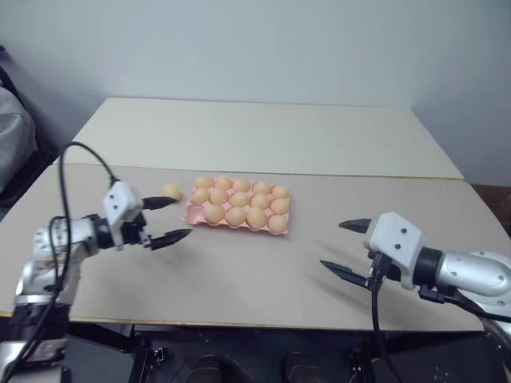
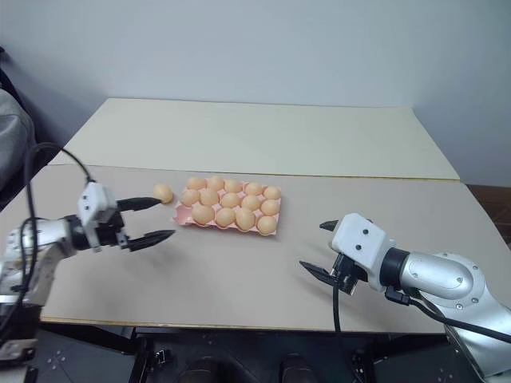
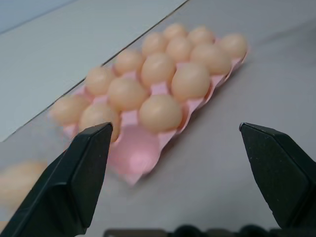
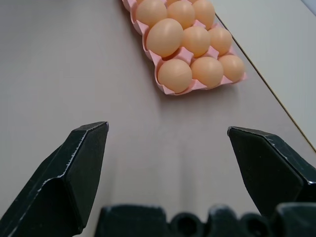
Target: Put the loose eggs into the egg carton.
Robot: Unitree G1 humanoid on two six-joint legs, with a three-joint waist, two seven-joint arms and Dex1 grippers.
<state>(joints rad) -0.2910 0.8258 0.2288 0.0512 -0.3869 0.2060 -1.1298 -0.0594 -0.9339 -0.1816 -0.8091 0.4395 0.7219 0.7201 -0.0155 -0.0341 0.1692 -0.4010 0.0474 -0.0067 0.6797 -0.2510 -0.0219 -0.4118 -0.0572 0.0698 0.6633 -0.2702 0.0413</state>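
Beside the egg carton (image 1: pixel 237 221), one loose egg (image 1: pixel 171 191), left wrist view reveals an empty cup (image 3: pixel 132 150)

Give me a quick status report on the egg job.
Left pincer open, empty. Right pincer open, empty. One loose egg beside egg carton; one corner cup free. Nothing in the way.

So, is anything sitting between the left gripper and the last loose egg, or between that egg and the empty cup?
Nothing visible. The loose egg lies on bare table just past the open left gripper. The egg carton sits right beside it, its near-corner cup unfilled, with only tabletop in between. The right gripper hangs open far off.
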